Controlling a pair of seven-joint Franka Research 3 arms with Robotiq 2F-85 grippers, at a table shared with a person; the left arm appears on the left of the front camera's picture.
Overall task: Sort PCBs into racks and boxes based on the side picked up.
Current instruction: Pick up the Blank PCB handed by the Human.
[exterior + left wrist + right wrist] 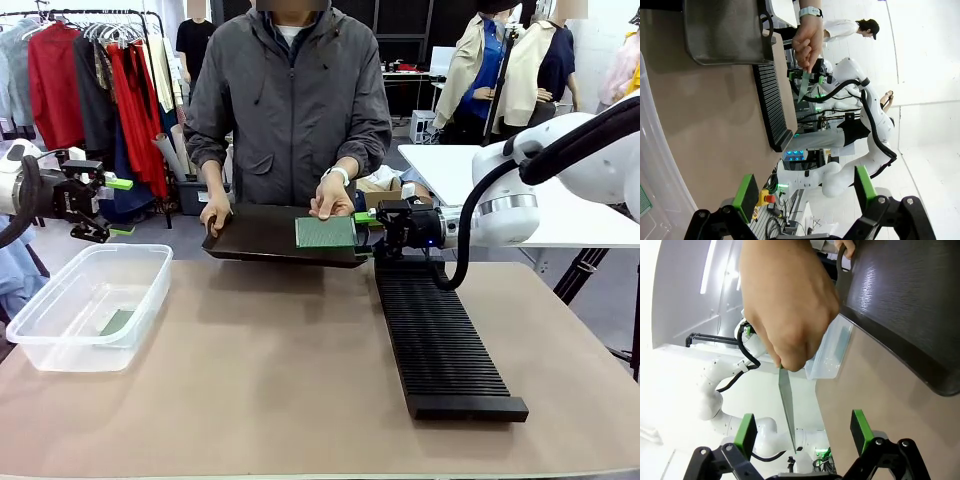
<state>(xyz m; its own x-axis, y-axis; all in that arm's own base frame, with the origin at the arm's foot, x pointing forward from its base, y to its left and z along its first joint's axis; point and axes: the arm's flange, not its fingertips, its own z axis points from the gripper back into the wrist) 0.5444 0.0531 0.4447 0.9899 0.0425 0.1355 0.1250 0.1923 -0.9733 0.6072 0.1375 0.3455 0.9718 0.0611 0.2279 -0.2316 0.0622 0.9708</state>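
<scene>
The person's hand holds a green PCB point(325, 232) over the right end of a smooth black tray point(255, 235). My right gripper point(365, 235) is open just right of that board. In the right wrist view the PCB point(786, 405) hangs edge-on from the hand between my open right gripper point(803, 432) fingers, touching neither pad. My left gripper point(120, 205) is open and empty above the far end of the clear box point(150, 290). Another PCB point(117, 322) lies in that box. The black slotted rack point(440, 340) runs along the table's right side, below the right gripper.
The person stands at the far edge, with the other hand point(214, 215) on the tray's left end. The left wrist view shows my left gripper point(805, 192), the rack point(771, 107), the tray point(725, 32) and the box wall point(660, 165). Bare tan table point(250, 400) lies between box and rack.
</scene>
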